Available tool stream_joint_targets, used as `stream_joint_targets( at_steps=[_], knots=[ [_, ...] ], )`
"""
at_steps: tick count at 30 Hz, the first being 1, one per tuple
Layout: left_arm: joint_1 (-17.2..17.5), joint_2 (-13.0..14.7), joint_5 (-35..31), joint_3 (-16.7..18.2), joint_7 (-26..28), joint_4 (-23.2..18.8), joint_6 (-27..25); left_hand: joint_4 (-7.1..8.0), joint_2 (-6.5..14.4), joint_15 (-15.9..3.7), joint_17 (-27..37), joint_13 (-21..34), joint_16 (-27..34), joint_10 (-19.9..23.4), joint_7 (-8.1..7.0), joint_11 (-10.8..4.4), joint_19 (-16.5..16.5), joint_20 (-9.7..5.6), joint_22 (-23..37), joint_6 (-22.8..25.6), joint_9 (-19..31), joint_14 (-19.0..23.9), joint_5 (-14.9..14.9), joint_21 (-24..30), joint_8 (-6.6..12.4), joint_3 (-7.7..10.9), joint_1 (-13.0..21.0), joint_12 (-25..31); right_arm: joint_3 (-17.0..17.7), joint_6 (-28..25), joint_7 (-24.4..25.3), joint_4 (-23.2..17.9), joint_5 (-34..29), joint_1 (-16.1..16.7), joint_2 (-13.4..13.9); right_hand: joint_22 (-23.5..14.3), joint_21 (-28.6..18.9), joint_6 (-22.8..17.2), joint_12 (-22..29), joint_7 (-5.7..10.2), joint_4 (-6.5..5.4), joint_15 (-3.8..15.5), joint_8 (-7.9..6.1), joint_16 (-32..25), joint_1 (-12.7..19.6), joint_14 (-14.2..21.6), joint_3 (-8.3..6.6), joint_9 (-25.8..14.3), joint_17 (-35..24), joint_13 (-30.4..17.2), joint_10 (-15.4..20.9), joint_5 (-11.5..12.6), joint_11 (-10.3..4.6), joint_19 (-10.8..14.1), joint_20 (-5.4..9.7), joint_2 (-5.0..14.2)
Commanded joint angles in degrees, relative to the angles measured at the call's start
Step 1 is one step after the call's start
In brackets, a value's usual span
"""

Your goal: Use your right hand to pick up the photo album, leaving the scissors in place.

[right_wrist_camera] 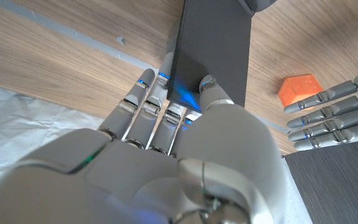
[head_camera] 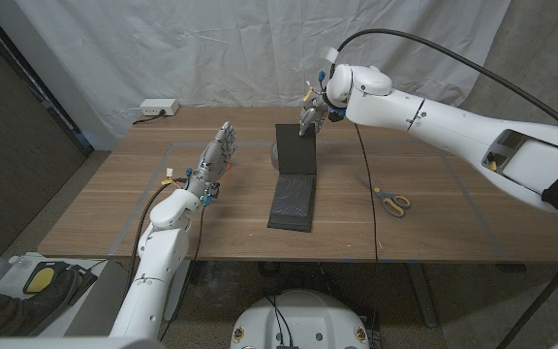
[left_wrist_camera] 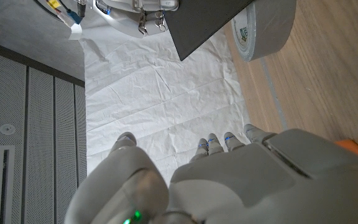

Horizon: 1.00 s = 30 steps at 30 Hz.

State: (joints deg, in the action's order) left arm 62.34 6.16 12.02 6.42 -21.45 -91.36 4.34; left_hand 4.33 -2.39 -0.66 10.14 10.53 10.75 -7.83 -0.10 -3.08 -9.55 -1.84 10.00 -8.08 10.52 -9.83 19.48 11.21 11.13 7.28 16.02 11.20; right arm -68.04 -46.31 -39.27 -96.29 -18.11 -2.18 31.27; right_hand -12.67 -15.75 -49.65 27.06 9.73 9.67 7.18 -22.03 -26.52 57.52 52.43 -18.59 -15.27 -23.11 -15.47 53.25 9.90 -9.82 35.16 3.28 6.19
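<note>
One cover of the photo album [head_camera: 294, 174] is pinched in my right hand [head_camera: 311, 114] fingers [right_wrist_camera: 166, 93] — lift underway; scissors [head_camera: 391, 201] untouched on the surface [head_camera: 114, 194]; left hand [head_camera: 211, 160] fingers spread, empty.

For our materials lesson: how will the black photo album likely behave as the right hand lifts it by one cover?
The photo album probably hinges open: one cover stands in the right hand while the other lies flat. Covers look stiff. The smooth surface, pinched near an edge, might slip.

Matt black photo album [head_camera: 294, 176] w/ smooth cover, wood-grain table [head_camera: 114, 194], creased white cloth backdrop [head_camera: 163, 48] (glossy plastic right hand [head_camera: 312, 109]).
</note>
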Motion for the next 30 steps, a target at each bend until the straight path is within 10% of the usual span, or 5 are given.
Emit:
stream_joint_targets(
  at_steps=[1,30],
  knots=[
    [1.1,0.2,0.1,-0.1,0.1,-1.5,-0.2,-0.03,0.1,0.12,0.2,0.1,-0.1,0.0,0.24,0.06,-3.8,-3.92,0.3,-0.5,0.3,-0.4,-0.1,0.1,0.16,-0.24,0.4,0.4,1.0,-1.1,0.2,-4.8,-0.3,1.0,2.2,-0.2,-0.5,-1.6,0.4,0.82,-0.15,6.49,-0.30,-0.5,2.2,0.6,0.02,-0.2,-0.4,-0.3,0.8,0.2,-0.06,0.5,6.29,1.10],
    [3.4,0.6,-0.7,-0.4,1.0,-5.7,-1.0,-0.02,0.2,0.15,0.2,0.1,-0.1,0.0,0.29,0.18,-3.8,-3.91,0.3,-0.3,0.3,-0.3,-0.2,0.1,0.22,-0.53,0.5,0.4,4.5,-3.5,1.9,-14.5,0.8,3.9,7.3,-0.7,-1.9,-3.5,1.5,0.93,-0.75,6.55,-1.00,-1.1,4.0,2.7,0.57,-0.9,-2.0,-1.4,2.6,0.0,-0.31,1.5,6.86,1.71]
  ],
)
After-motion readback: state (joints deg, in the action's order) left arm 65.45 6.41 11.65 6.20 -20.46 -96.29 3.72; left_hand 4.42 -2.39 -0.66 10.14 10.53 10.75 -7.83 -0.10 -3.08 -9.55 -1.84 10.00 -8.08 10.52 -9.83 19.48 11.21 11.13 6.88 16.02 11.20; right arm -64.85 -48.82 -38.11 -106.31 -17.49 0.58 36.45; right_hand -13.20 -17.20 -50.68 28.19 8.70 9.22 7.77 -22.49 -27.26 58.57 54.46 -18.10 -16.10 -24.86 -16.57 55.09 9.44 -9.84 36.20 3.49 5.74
